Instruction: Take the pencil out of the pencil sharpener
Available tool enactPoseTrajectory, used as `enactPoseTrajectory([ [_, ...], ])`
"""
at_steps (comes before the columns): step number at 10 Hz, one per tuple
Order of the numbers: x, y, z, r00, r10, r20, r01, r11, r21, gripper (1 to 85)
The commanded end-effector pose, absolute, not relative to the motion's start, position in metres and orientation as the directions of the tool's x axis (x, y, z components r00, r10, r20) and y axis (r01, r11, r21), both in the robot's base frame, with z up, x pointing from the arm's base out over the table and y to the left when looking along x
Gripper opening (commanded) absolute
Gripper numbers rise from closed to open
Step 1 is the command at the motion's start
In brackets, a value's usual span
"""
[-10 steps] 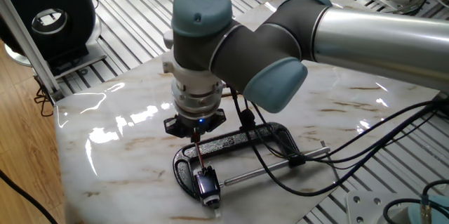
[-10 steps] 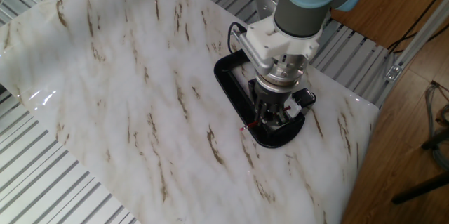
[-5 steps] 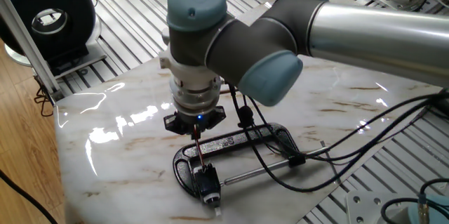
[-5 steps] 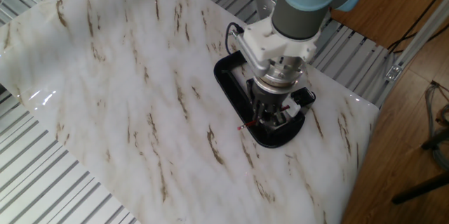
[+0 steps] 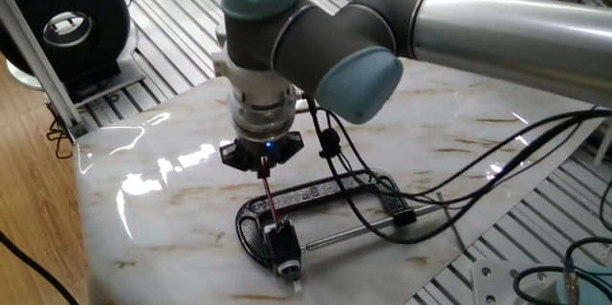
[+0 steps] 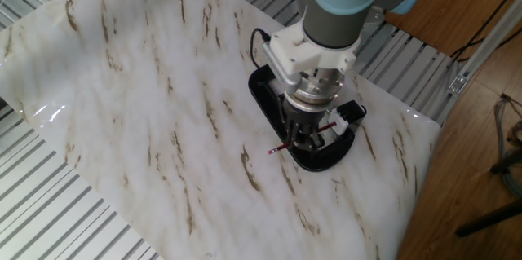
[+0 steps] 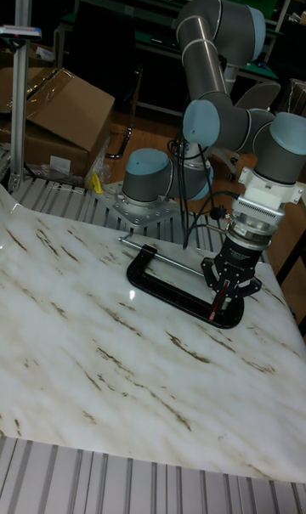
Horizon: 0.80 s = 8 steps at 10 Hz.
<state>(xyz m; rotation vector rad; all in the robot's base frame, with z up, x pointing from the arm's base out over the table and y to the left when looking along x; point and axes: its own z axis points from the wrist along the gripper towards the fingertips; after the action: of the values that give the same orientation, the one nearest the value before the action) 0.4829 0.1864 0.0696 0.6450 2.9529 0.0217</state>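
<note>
My gripper [image 5: 263, 164] points down, shut on the upper part of the pencil [image 5: 272, 202], a thin dark-red stick. The stick slants down to the pencil sharpener [image 5: 282, 248], a small black block with a silvery part, and meets its top. I cannot tell whether the tip is still inside. The sharpener sits in the mouth of a big black C-clamp [image 5: 325, 190]. From the other side, the pencil [image 6: 276, 149] sticks out left of the gripper [image 6: 303, 135], and the sharpener [image 6: 351, 114] lies to the right. In the tall view the gripper [image 7: 226, 290] holds the pencil [image 7: 214, 307] over the clamp [image 7: 161, 279].
Black cables [image 5: 459, 207] trail from the arm across the clamp's screw rod [image 5: 344, 236]. A round black device [image 5: 65, 20] stands off the marble slab at the back left. The slab's edge [image 6: 424, 142] runs close behind the clamp. A cardboard box [image 7: 59, 115] sits beyond the table.
The gripper has moved up and away from the sharpener with the pencil, drawing the stick further out. The clamp and sharpener have stayed in place.
</note>
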Motion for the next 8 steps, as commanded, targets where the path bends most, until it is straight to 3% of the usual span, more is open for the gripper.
enactPoseTrajectory([
  [1,0.500,0.184,0.074,-0.908,0.399,-0.127,0.397,0.917,0.045,1.0],
  [6,0.526,0.162,0.092,-0.947,0.304,-0.104,0.305,0.952,0.010,1.0],
  [8,0.536,0.141,0.098,-0.992,0.101,-0.074,0.104,0.994,-0.038,1.0],
])
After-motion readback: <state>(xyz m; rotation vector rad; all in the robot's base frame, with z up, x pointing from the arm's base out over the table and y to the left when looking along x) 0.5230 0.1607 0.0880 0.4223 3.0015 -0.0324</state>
